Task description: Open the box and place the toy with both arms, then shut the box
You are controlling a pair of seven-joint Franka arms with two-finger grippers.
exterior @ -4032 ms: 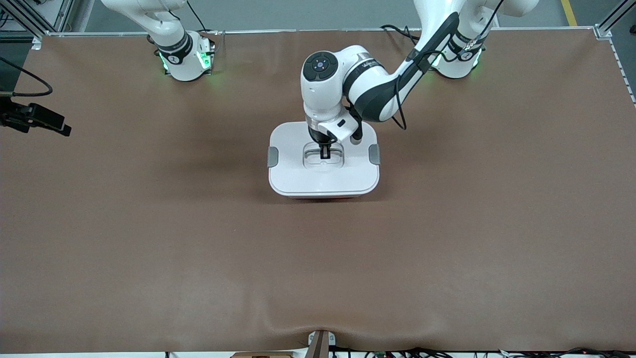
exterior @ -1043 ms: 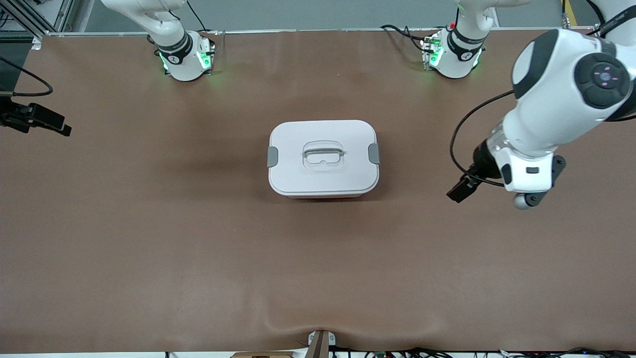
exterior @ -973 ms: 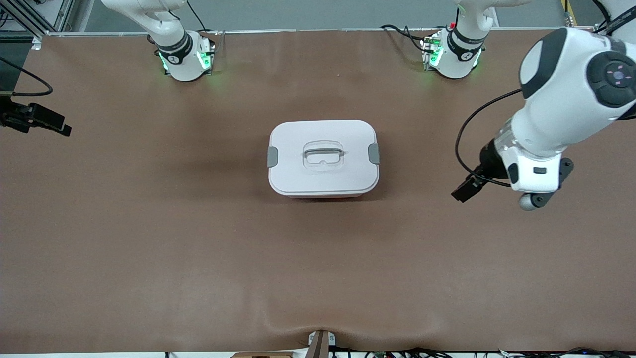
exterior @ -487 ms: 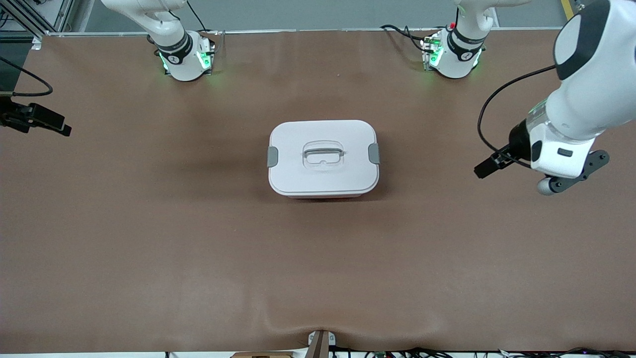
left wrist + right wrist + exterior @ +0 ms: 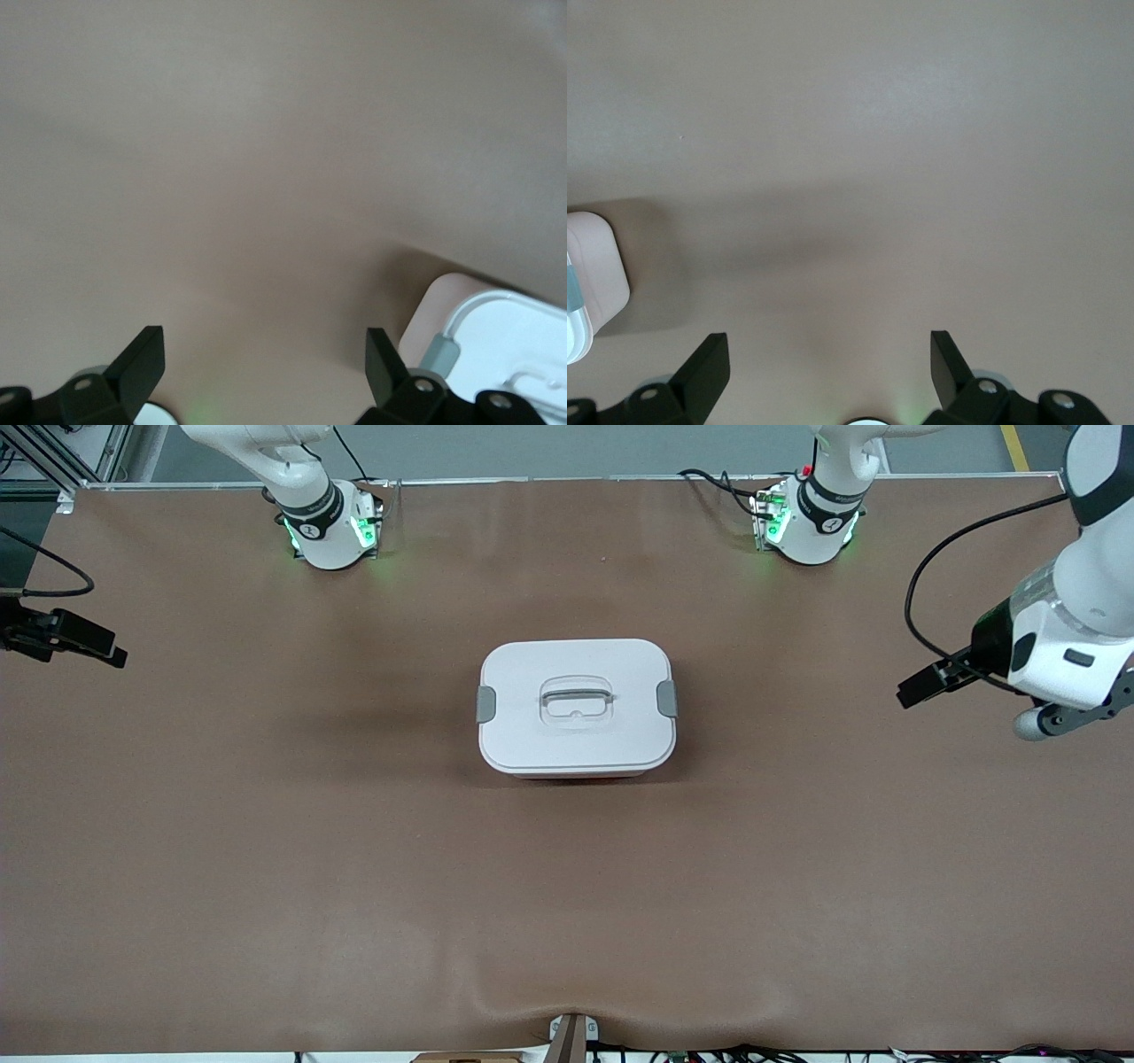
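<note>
closed box (image 5: 576, 707), left tool (image 5: 266, 354) well apart

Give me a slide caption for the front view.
Closed box sits mid-table, lid on, while the left gripper hangs empty over the table's left-arm end.

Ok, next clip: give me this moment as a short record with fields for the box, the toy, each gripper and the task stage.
box: rounded pink plastic tub with white lid on, mid-table on the brown table cover
clips: grey side clips against the lid's ends
toy: not visible
left gripper: fingers open, empty, over bare table toward the left arm's end
right gripper: fingers open, empty, over bare table toward the right arm's end
stage: box closed, neither arm touching it
</note>
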